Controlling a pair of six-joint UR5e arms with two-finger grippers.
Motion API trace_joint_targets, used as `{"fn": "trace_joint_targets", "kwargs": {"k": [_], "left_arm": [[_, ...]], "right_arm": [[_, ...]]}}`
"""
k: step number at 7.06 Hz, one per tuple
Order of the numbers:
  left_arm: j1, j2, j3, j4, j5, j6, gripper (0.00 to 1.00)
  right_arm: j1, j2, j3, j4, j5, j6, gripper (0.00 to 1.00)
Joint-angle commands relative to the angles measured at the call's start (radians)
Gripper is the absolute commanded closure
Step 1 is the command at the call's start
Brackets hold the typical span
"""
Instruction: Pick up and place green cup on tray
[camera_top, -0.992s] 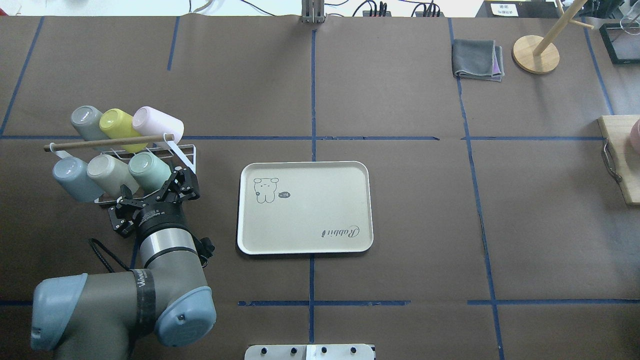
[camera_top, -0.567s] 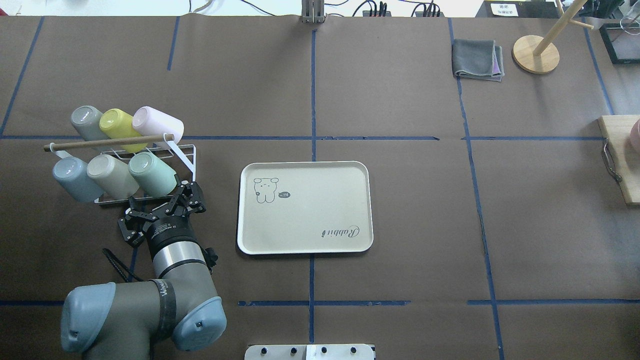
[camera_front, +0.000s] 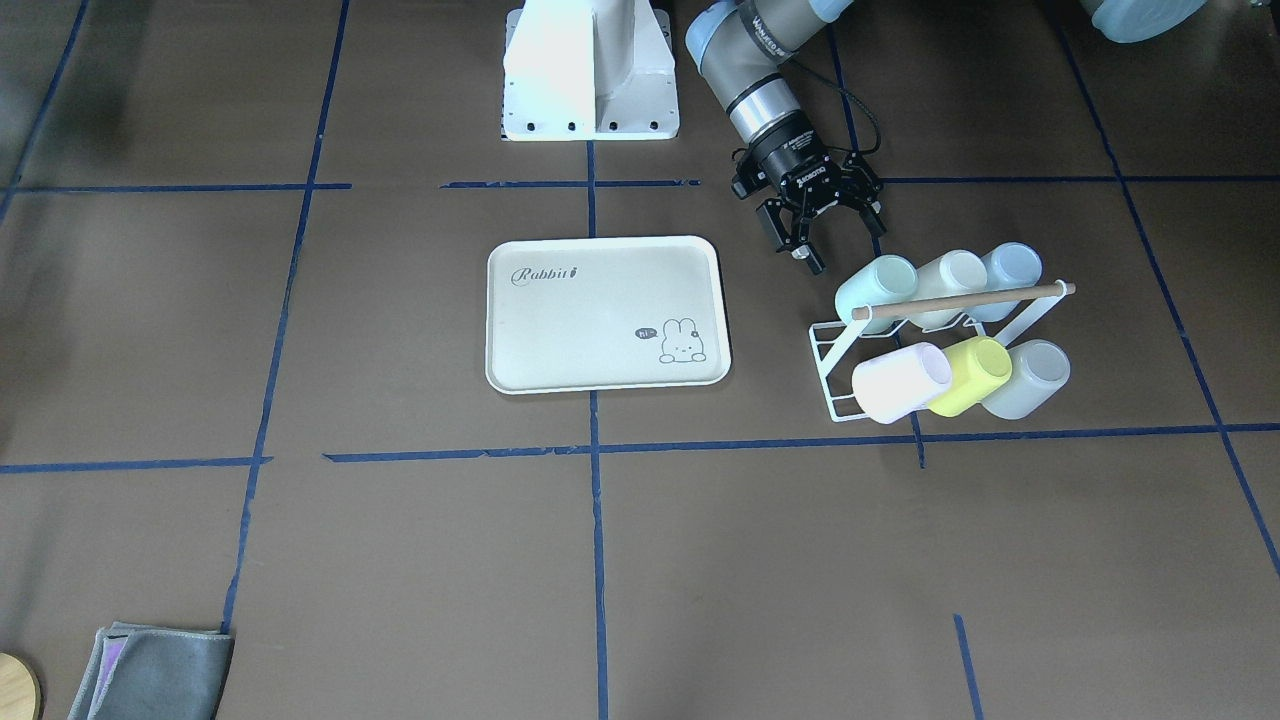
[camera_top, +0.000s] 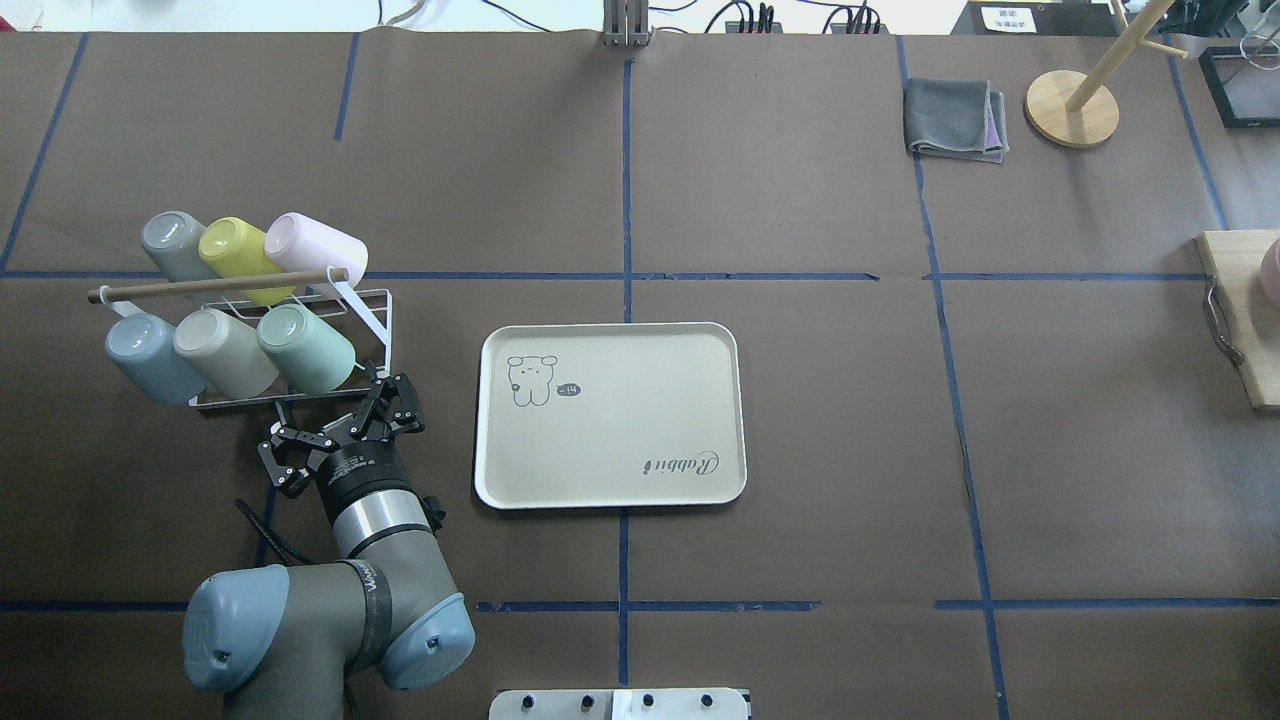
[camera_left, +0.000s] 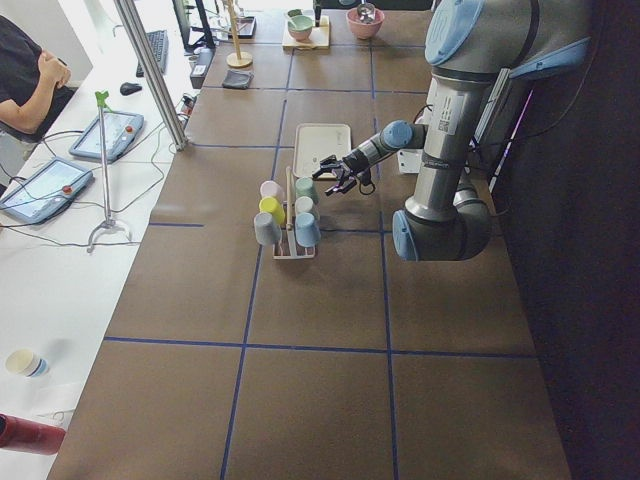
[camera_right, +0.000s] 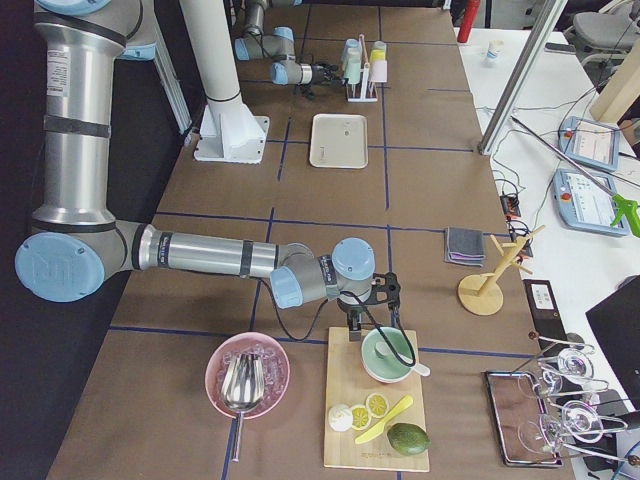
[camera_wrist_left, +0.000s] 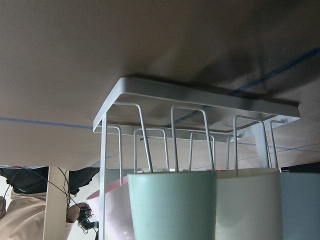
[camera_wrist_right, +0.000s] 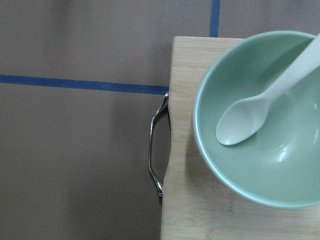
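The pale mint-green cup (camera_top: 305, 348) stands upside down on the white wire rack (camera_top: 375, 312), at the right end of the rack's near row. It also shows in the front view (camera_front: 877, 283) and fills the bottom of the left wrist view (camera_wrist_left: 172, 205). My left gripper (camera_top: 340, 422) is open and empty, just short of the rack and apart from the cup, and it shows in the front view (camera_front: 832, 235) too. The cream Rabbit tray (camera_top: 610, 440) lies flat to the right of the rack. My right gripper (camera_right: 356, 325) hangs far off over a wooden board; it is open.
The rack also holds a pale blue cup (camera_top: 150, 358), a beige cup (camera_top: 222, 350), a grey cup (camera_top: 172, 243), a yellow-green cup (camera_top: 235, 255) and a pink cup (camera_top: 315, 247), under a wooden bar (camera_top: 215, 284). A grey cloth (camera_top: 953, 119) and a wooden stand (camera_top: 1072, 108) sit far right. A green bowl with a spoon (camera_wrist_right: 260, 120) is under the right wrist.
My left gripper has come down beside the rack, still open and empty. The green cup stays on the rack.
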Motion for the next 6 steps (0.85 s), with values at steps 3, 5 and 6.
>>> {"fn": "trace_joint_targets", "kwargs": {"k": [3, 5, 6], "left_arm": [[-0.047, -0.002, 0.038, 0.0, 0.023, -0.006, 0.02], [-0.061, -0.002, 0.056, -0.003, 0.025, -0.006, 0.02], [-0.061, -0.002, 0.062, -0.003, 0.025, -0.006, 0.02]], "right_arm": [[0.0, -0.002, -0.001, -0.001, 0.0, 0.0, 0.0], [0.0, -0.004, -0.003, -0.003, 0.0, 0.0, 0.0], [0.0, -0.004, -0.009, -0.003, 0.0, 0.0, 0.0]]}}
